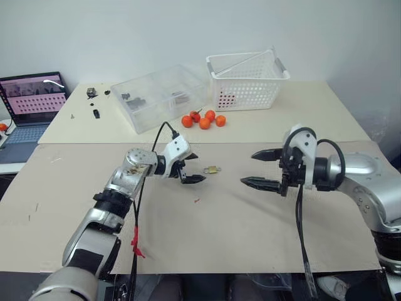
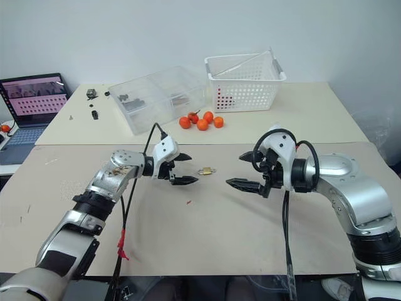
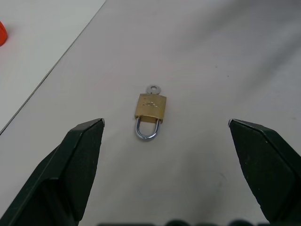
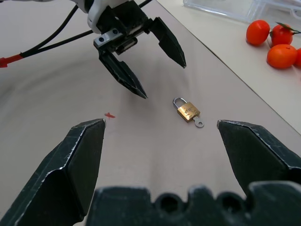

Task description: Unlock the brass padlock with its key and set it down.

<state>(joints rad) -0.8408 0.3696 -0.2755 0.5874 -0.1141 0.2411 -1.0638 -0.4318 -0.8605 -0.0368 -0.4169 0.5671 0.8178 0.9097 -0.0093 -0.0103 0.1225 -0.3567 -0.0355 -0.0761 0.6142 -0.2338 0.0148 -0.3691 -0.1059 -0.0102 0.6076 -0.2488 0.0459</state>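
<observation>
Item: brass padlock (image 3: pixel 150 111), lying flat on the tan tabletop (image 1: pixel 250 232), touched by nothing, the key (image 3: pixel 152 89) sticking out of the body at the end opposite the shackle

Position: we find it between our two grippers. The left gripper (image 1: pixel 190 168) sits just beside it, jaws spread wide and empty, the lock in line with the gap between the fingers. The right gripper (image 1: pixel 262 168) stands farther off on the other side, jaws likewise wide apart, holding nothing

Open room: bare tabletop lies all round the lock and toward the near edge. A seam runs across behind it, where a paler surface begins

Nearby: a tiny red speck (image 1: pixel 197 200) on the near side of the lock. A cluster of small tomatoes (image 1: pixel 203 119) beyond the seam, well apart from the lock

Containers: a clear plastic box (image 1: pixel 160 97) holding a few small dark items we cannot identify, and a white perforated basket (image 1: pixel 247 80), contents not discernible

Periphery: an open laptop (image 1: pixel 32 103) at the far left, with small dark bits (image 1: pixel 94 102) near it
</observation>
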